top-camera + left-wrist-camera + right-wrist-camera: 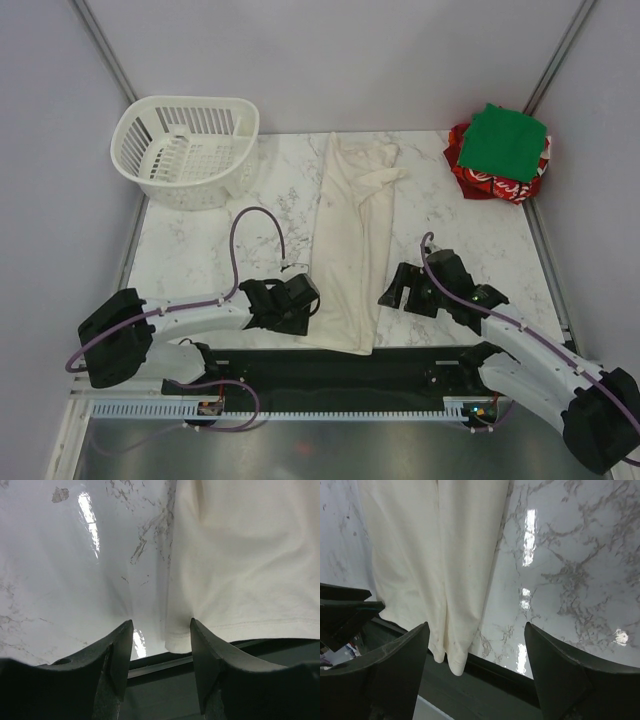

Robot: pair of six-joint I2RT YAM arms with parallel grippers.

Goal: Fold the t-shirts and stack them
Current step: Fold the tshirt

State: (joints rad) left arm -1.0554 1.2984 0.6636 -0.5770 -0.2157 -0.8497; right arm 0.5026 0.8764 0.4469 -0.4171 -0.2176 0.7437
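Left end effector [161,645] sat low at the near edge, jaws moderately apart, holding nothing, astride the near left hem corner of the cream t-shirt [350,250]. Right end effector [476,630] gaped wide, also empty, over the right hem corner. Cream t-shirt lay mid-tabletop [460,240] as a long narrow strip, sleeves gathered at the far end. Lengthwise folds judged done; crosswise folds left. Green t-shirt [505,140], folded square, rested on the red t-shirt [495,185] in the far right corner. Cream not yet stacked there. White basket [185,150] stood far left.
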